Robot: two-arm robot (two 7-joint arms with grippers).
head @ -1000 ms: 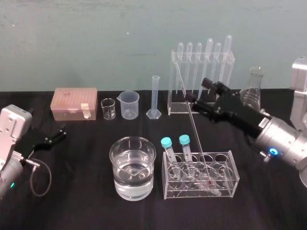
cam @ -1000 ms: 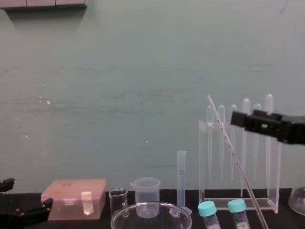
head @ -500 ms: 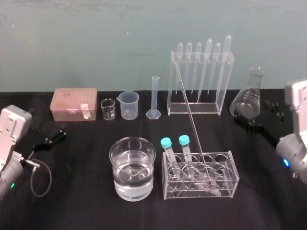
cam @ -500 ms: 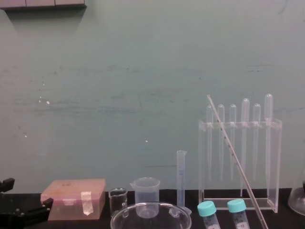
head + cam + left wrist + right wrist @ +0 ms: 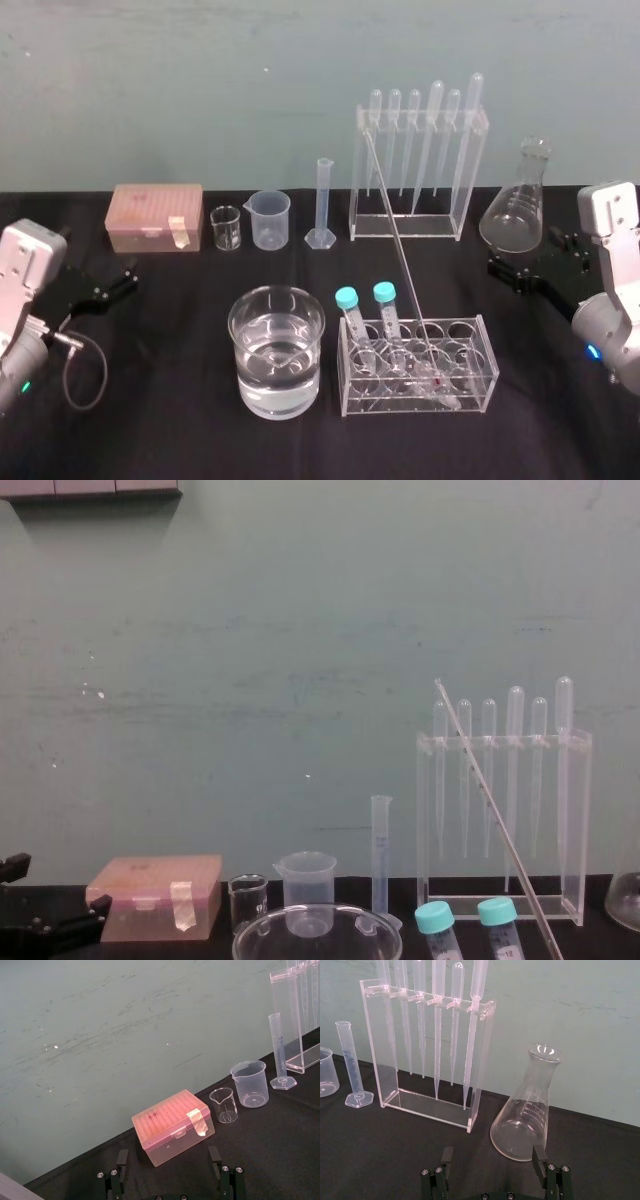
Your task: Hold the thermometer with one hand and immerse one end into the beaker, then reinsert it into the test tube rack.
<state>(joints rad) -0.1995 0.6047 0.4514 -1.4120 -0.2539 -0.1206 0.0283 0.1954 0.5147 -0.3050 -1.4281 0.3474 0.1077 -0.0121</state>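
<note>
R gripper [image 5: 506,275] pulled back right, spread, L gripper [image 5: 124,279] parked, spread, thermometer [image 5: 400,240] leaning unheld

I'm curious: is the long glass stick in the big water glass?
No, the long thin glass thermometer leans in the low clear rack beside the wide glass beaker.

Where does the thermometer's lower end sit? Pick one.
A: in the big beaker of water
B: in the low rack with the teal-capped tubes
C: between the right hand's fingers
B: the thermometer slants down into the low rack, just beside the teal-capped tubes.
</note>
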